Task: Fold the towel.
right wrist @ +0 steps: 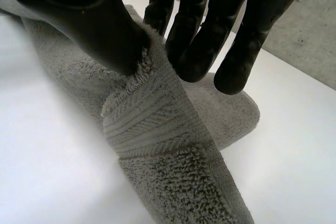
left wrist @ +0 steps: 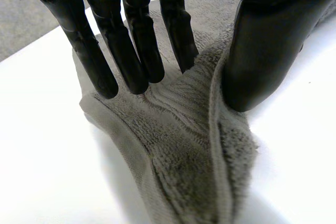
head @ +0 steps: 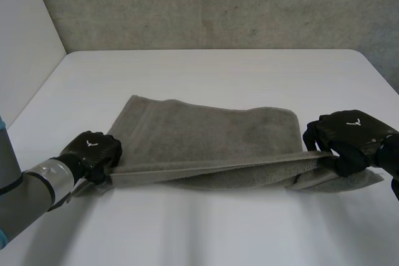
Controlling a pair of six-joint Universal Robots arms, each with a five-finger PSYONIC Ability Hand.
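Observation:
A grey towel (head: 206, 132) lies across the middle of the white table (head: 206, 70), its near long edge lifted and stretched between my two hands. My left hand (head: 93, 151) is at the towel's near left corner. Its fingers (left wrist: 131, 40) are straight and spread with their tips on the towel (left wrist: 184, 145), and the thumb (left wrist: 268, 40) stands apart beside a raised fold. My right hand (head: 349, 132) is at the near right corner, where its thumb (right wrist: 79, 19) and fingers (right wrist: 194, 35) pinch the banded hem of the towel (right wrist: 157, 140).
A grey wall stands behind the table's far edge. Bare white tabletop lies in front of the towel and beyond it. A small piece of towel sticks out past my right hand toward the table's right edge.

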